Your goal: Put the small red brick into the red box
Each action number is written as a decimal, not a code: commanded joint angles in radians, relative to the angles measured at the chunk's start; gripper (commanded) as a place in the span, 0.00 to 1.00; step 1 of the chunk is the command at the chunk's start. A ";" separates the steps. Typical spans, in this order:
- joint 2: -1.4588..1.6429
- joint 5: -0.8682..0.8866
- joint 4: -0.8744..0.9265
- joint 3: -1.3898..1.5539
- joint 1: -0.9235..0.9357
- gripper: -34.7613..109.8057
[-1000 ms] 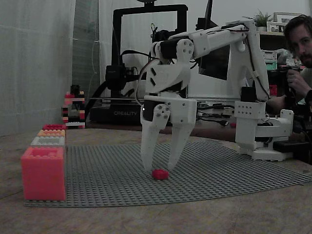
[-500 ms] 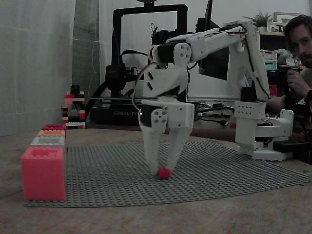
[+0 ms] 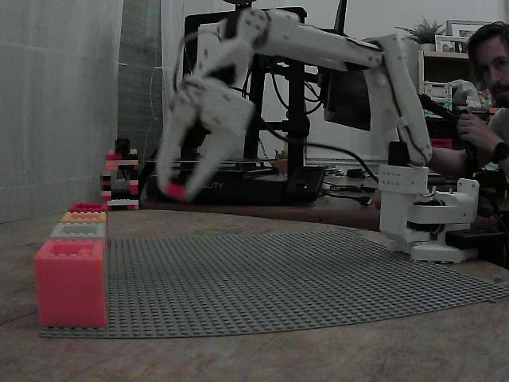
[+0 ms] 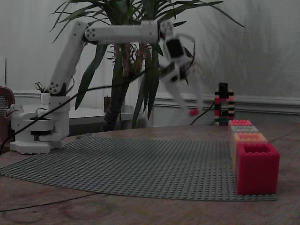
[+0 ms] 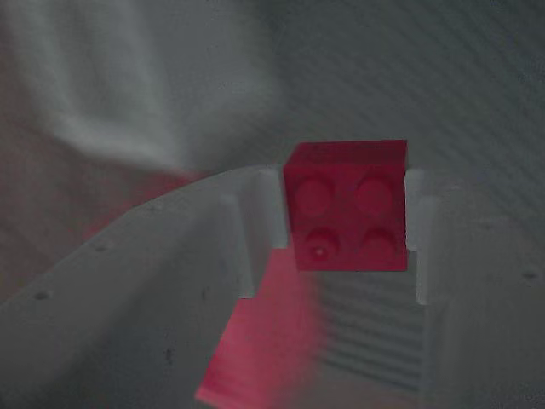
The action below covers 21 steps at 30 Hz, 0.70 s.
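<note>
1. The grey studded baseplate [image 3: 302, 278] serves as landmark; a second ago the arm was low over its middle, and now it has swung up and toward the row of boxes along the plate's edge.
2. That row sits on the plate's left edge in a fixed view, a salmon-pink box [image 3: 70, 282] nearest the camera and the red box [image 3: 88, 208] at the far end.
3. The gripper [image 3: 176, 189] hangs high above the plate, near the row's far end, blurred by motion.
4. The small red brick [image 5: 347, 205], lifted off the plate, is clamped between the fingertips; the pick looks done, carrying under way, release over the red box remaining.
</note>
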 commanded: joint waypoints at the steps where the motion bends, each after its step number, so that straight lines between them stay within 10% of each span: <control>1: 0.005 -0.037 0.023 -0.216 0.184 0.24; 21: -0.555 -0.258 -0.383 -0.696 0.565 0.24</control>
